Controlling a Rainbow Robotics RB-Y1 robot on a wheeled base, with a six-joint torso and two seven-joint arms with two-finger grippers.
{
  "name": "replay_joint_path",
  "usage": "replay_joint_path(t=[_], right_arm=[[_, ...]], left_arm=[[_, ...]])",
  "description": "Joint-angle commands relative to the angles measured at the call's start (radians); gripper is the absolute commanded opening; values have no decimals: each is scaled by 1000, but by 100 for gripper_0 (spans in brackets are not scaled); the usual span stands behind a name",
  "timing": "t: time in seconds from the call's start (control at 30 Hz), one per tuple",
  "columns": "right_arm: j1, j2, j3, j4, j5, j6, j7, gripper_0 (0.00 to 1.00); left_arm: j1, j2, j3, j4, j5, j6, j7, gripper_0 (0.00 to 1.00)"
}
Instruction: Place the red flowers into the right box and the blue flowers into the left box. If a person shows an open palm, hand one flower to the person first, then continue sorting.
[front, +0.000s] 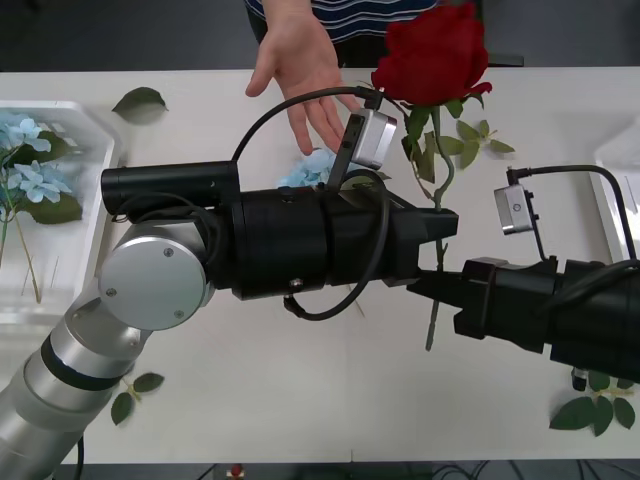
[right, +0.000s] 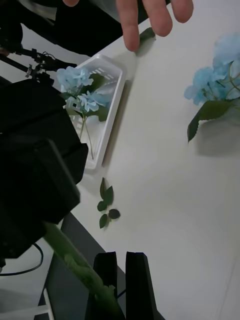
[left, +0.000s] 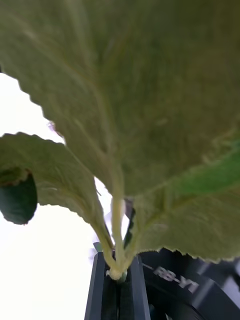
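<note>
Both arms meet mid-table over the white table (front: 220, 400). The left gripper (front: 447, 225) is clenched on the rose (front: 432, 55) stem, just below its leaves; in the left wrist view the black fingers (left: 100, 285) pinch the stem base with big leaves (left: 130, 100) fanning up in front of the lens. The right gripper (front: 425, 283) is clenched on the same stem lower down, its tip just under the left one; in the right wrist view the fingers (right: 137, 280) sit nearly together with the green stem (right: 75, 262) crossing beside them. The rose stands roughly upright, the red head raised at the table's far edge, the stem end hanging free below the grippers. The person's hand (front: 298, 70) reaches in from the far side, palm open and up, just left of the rose head, not touching it. A blue flower (front: 305, 172) lies on the table below the hand, partly hidden by the left arm. The left box (front: 95, 130) at the far left holds two blue flowers (front: 30, 160). The right box (front: 615, 190) edge shows at the far right. Loose leaf sprigs (front: 135, 395) lie near the front edge, and one leaf (front: 140, 100) lies by the left box.
</note>
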Motion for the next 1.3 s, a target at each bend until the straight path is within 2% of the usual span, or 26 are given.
replay_joint_path(t=[0.03,0.13,0.2,0.27,0.3,0.37,0.4,0.5,0.63,0.73,0.83,0.93,0.97,1.07,1.17,1.3], right_arm=[[-3,-41,-11,-5,3,-20,-35,0],[-3,-49,-11,-5,3,-31,-39,0],[-3,-56,-11,-5,3,-34,-43,0],[-4,-67,-11,-7,3,-40,-46,0],[-3,-72,-11,-5,1,-44,-49,0],[-3,-78,-12,-5,3,-49,-52,0],[-3,-82,-17,-5,1,-49,-53,0],[-3,-93,-34,-1,3,-49,-58,0],[-3,-116,-120,24,-2,-35,-61,0],[-11,-115,-247,65,-51,55,-50,0],[-27,-113,-374,128,-155,184,-39,0],[-73,-104,-514,225,-287,368,-24,0],[-112,-99,-572,280,-326,473,-18,0],[-210,-101,-647,391,-363,652,-4,0],[-316,-105,-654,478,-361,744,7,0],[-415,-105,-594,521,-298,707,28,0]], left_arm=[[-15,3,4,-35,13,-3,13,0],[-15,3,4,-35,22,-3,13,1],[-17,5,6,-35,29,-3,15,23],[-17,3,4,-35,36,-3,16,39],[-17,5,4,-35,39,-3,18,54],[-19,5,6,-35,44,-3,21,71],[-19,5,6,-35,44,-3,21,84],[-19,5,6,-35,44,-3,21,98],[-19,5,6,-35,44,-3,21,100],[-19,5,6,-35,44,-3,21,100],[-15,1,-1,-27,45,-2,24,100],[-20,5,2,-24,79,1,30,100],[-22,3,6,-24,98,1,32,100],[-22,6,7,-25,121,1,27,100],[-25,14,12,-24,110,7,24,100],[-26,20,35,-28,61,75,32,100]])
